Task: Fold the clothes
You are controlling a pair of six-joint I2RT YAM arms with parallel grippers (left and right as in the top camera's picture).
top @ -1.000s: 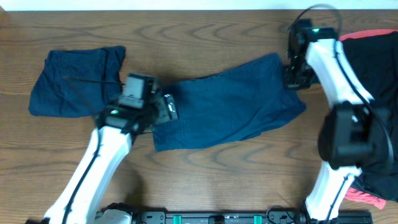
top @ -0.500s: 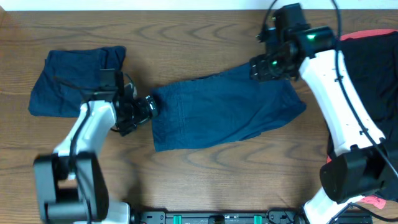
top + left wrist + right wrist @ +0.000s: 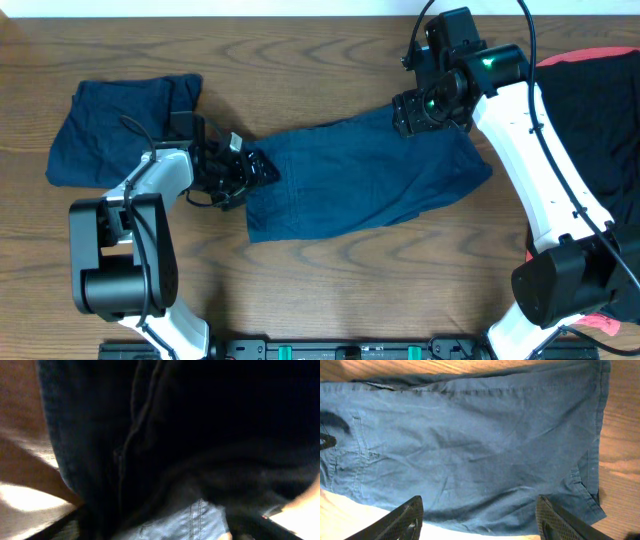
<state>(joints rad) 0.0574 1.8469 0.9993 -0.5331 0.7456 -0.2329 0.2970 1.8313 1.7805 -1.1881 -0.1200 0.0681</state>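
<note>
"Shorts, two navy pairs: how do they lie, going left to right?"

"Take the spread pair [image 3: 370, 180] as the mark. It lies flat and aslant on the wooden table [image 3: 300, 40]. The folded pair [image 3: 120, 135] lies well to its left, apart from it."

"And the left gripper [image 3: 258, 168]?"

"It sits at the spread pair's left edge, low over the cloth. In the left wrist view dark fabric with a stitched seam fills nearly everything. The fingers [image 3: 60, 527] show only dimly at the bottom corners, set apart, with cloth between them. Whether they press on it, the observer cannot tell."

"The right gripper [image 3: 477, 515]?"

"It hangs over the spread pair's far right corner. Its fingers [image 3: 402, 520] stand wide, nothing between them, and the cloth lies smooth below with bare wood past the hem."

"Anything further right?"

"A dark heap with a red edge [image 3: 600, 110], just beyond the spread pair's right end, not touching it."
</note>
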